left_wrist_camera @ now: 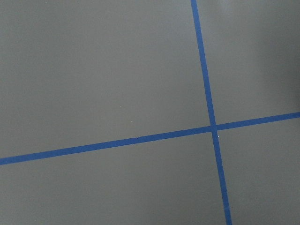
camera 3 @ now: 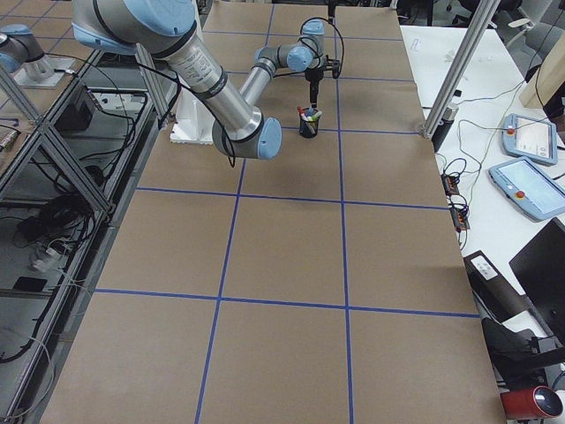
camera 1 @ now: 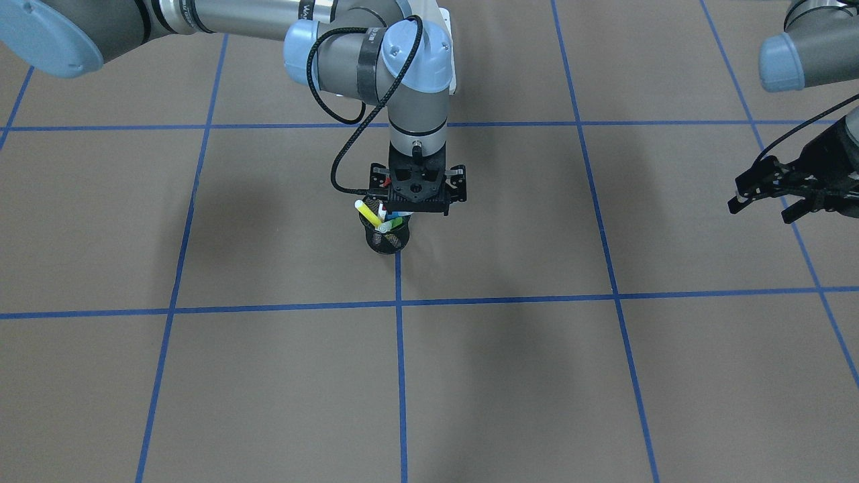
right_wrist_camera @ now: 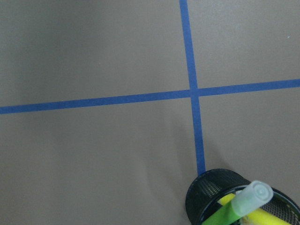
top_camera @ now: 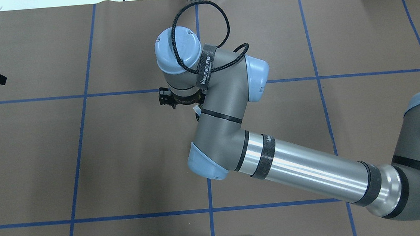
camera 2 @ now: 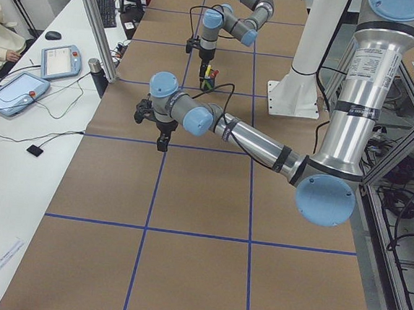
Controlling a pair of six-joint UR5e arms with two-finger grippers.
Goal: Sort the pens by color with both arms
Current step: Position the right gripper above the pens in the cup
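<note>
Hanging directly above the black mesh cup [camera 1: 385,236], the right hand [camera 1: 416,191] is pointed straight down, a pose judged to be chosen so that a single pen can be reached from above without the cup being tipped. Its fingers are spread wide open, as can be seen on either side of the hand's own body in the front view. Just below the hand, the pens are gathered upright in the cup: the yellow pen [camera 1: 368,211] leans outward past the rim, the light green pen [right_wrist_camera: 236,206] is tilted beside it, and a touch of blue [camera 1: 400,215] and of red [camera 1: 383,182] is seen close under the hand. Nothing has yet been laid out on the tabletop [camera 1: 268,376]. Well away to the side, the left hand [camera 1: 765,194] is held released and empty above bare paper, apparently kept clear for its own turn.
</note>
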